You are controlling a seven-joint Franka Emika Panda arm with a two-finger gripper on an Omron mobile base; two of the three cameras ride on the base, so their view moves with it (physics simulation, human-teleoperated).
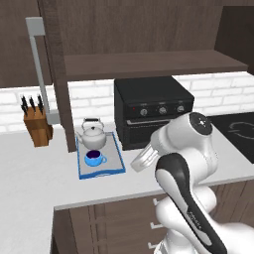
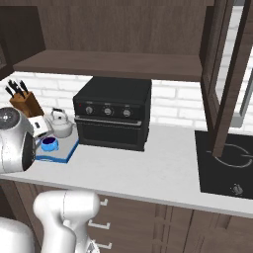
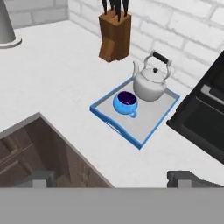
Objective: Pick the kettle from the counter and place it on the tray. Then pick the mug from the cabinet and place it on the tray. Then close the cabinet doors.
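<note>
Looking along the counter (image 1: 39, 168) from the left, there is a knife block (image 1: 37, 125) by the brick wall, then the edge of an open cabinet door (image 1: 58, 74) with its silver bar handle (image 1: 38, 69) hanging out over the worktop. Just right of that sits the blue-rimmed tray (image 1: 118, 158), with the kettle (image 1: 93, 135) at its back and the mug (image 1: 94, 158) at its front, the two close together but not quite touching as far as I can tell. Next comes a black countertop oven (image 1: 151, 111), and far right a dark cooktop (image 2: 227, 163) below the other open cabinet door (image 2: 232, 74).

So both things look delivered, and what remains, to my eye, is shutting the cabinet doors. To do that well, I would have the arm rise clear of the tray first, so nothing on it gets nudged, then press on the outer face of each door near its free edge, by the bar handle, and follow the swing round until it seats against the cabinet (image 1: 149, 30). A push close to the hinge would likely stall.

The hand (image 3: 113, 178) hovers over the counter's front edge, well back from the tray; its fingertips (image 3: 186, 177) stand spread as wide as they go, holding nothing and touching nothing.
</note>
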